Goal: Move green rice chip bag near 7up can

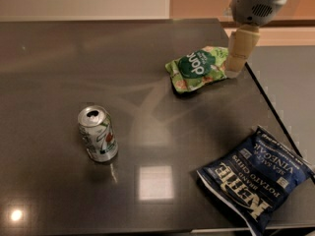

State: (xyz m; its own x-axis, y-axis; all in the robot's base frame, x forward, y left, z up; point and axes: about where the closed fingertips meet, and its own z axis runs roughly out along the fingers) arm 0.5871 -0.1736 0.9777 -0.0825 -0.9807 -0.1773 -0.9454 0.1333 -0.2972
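The green rice chip bag (198, 68) lies flat on the dark table near its right edge, light green with a dark-green round logo. The 7up can (97, 133) stands upright at the left front, well apart from the bag. My gripper (236, 58) comes down from the upper right, its cream-coloured finger hanging just at the bag's right end, above the table.
A larger dark-blue Kettle chip bag (256, 178) lies at the front right corner of the table (74, 58). The table's right edge runs just right of the green bag. A bright light reflection shows at the front middle.
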